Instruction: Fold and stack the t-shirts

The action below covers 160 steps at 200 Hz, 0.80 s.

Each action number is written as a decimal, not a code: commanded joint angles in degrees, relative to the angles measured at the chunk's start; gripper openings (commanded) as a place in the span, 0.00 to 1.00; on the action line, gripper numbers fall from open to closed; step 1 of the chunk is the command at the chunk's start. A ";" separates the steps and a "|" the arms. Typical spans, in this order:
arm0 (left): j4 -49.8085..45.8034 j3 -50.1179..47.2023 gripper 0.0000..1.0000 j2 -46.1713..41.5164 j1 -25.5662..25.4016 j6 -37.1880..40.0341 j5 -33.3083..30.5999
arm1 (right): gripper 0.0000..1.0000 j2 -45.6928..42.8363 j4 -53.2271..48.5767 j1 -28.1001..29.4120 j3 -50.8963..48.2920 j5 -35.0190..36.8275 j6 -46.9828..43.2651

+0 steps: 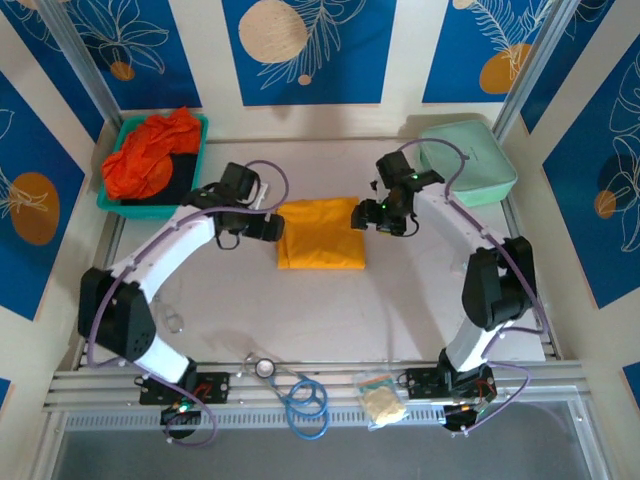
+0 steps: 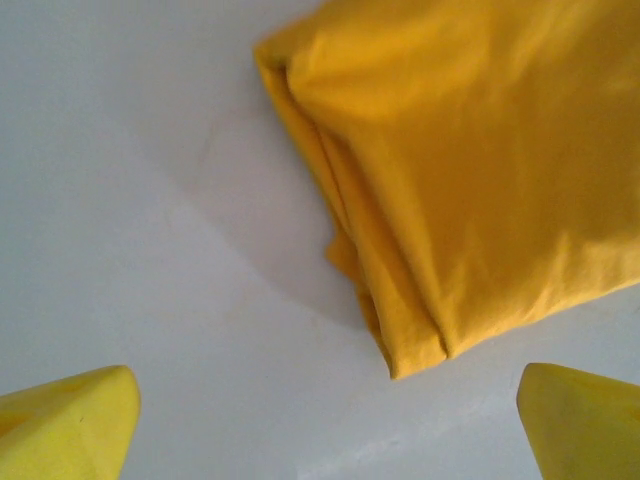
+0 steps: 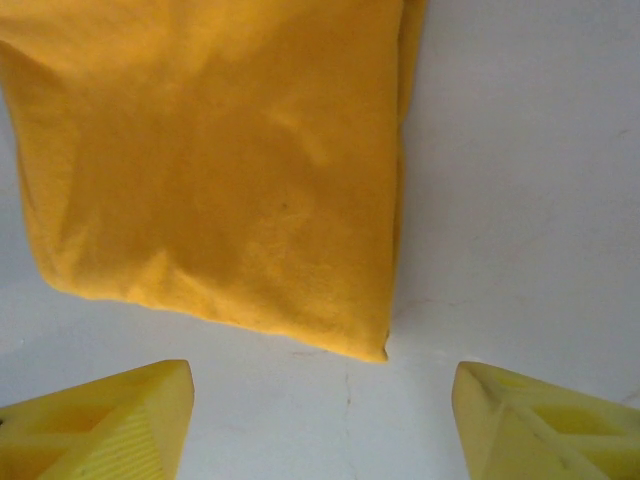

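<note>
Your left gripper (image 2: pixel 330 430) stands with its jaws wide apart and nothing between them, just off a corner of the folded yellow t-shirt (image 2: pixel 470 170). Its yellow fingers (image 2: pixel 70 425) are cut off by the frame edge. Your right gripper (image 3: pixel 320 420) is also spread and empty, just short of the shirt's opposite edge. The shirt lies flat on the table (image 1: pixel 300 310) between both arms. The red-orange t-shirts (image 1: pixel 150 155) are heaped in the teal tray (image 1: pixel 202 135) at the far left, over something dark you cannot make out. The packet (image 1: pixel 383 400) at the near rail is too small to read.

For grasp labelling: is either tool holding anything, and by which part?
Nothing is held. The left tool and right tool are open, both clear of the folded yellow shirt.
</note>
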 commanded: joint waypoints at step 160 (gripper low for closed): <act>5.75 10.02 0.74 28.70 -3.51 -8.14 -0.40 | 0.58 20.14 6.98 2.36 2.89 4.48 6.26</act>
